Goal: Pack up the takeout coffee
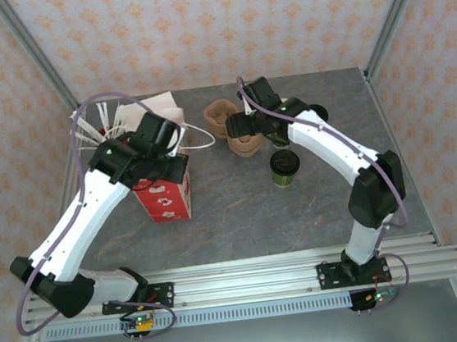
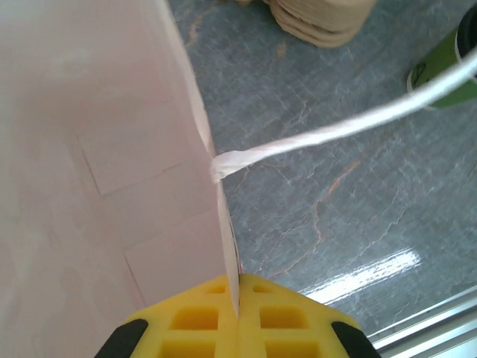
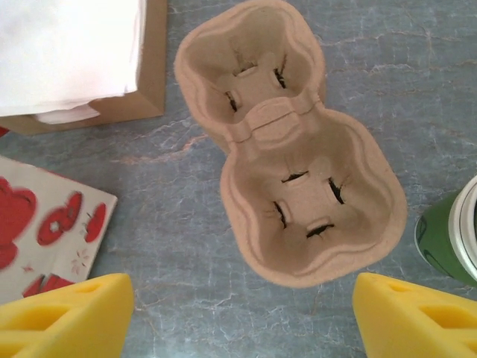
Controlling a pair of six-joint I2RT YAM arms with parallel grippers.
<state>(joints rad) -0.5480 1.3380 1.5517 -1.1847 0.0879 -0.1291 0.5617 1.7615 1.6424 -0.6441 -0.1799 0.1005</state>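
While the takeout coffee (image 1: 285,167) stands right of centre from above, the left pincer (image 2: 238,287), bottom centre of its view, pinches the paper bag (image 2: 104,149) wall and should hold firm. Spread at its view's lower corners, the right pincer (image 3: 242,298) should square over the pulp carrier (image 3: 291,156).

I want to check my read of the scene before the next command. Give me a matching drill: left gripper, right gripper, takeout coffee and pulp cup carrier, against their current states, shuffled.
Things:
1. left gripper
2. right gripper
3. takeout coffee
4. pulp cup carrier

States:
A. upright on the table, black lid on
B. shut on the paper bag edge
C. lying flat, both wells empty
D. open, holding nothing

Pairs: 1-B, 2-D, 3-A, 4-C
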